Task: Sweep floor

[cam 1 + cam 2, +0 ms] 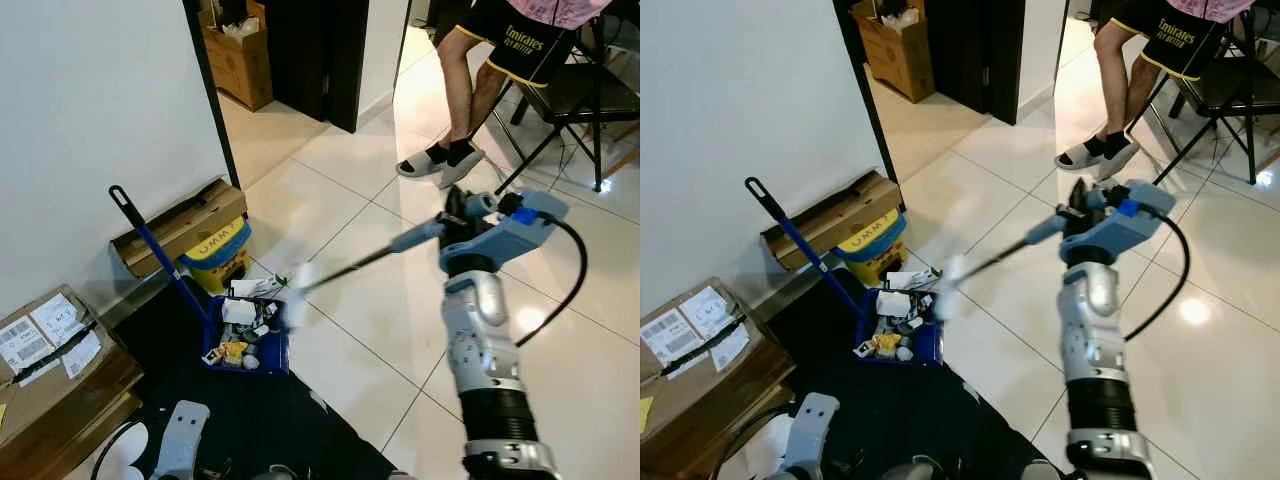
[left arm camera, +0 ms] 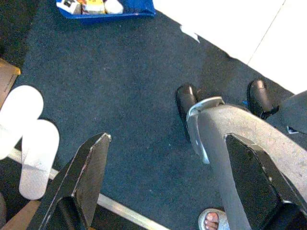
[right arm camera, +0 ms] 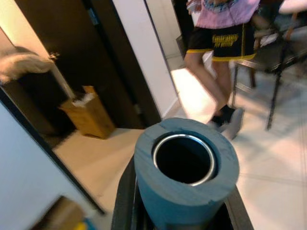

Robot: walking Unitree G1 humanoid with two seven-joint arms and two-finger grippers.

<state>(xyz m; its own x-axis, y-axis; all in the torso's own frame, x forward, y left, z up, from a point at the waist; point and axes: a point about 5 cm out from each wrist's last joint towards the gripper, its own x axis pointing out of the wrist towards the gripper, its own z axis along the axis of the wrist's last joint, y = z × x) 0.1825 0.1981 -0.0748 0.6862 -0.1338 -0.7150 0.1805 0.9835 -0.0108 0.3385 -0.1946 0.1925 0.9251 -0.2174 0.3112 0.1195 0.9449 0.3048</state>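
Head views: the right tool (image 1: pixel 462 215) is clamped on the grey-handled broom (image 1: pixel 365 258), whose blurred white head hangs just over the blue long-handled dustpan (image 1: pixel 262 350) full of scraps, which sits at the edge of a dark mat (image 1: pixel 270 420). A person's legs (image 1: pixel 465 80) stand beyond. Left wrist view: the left tool (image 2: pixel 168 187) is spread wide, holding nothing, over the mat. Right wrist view: the broom's blue-grey foam grip sits between the fingers.

The floor tiles (image 1: pixel 380 320) are glossy and smooth, throwing back light. The dark mat (image 2: pixel 144 120) looks like matt, rough cloth. The broom handle (image 3: pixel 184 165) is a metal tube in a matt blue foam sleeve. The dustpan (image 1: pixel 270 350) looks plastic, the boxes (image 1: pixel 180 228) cardboard.
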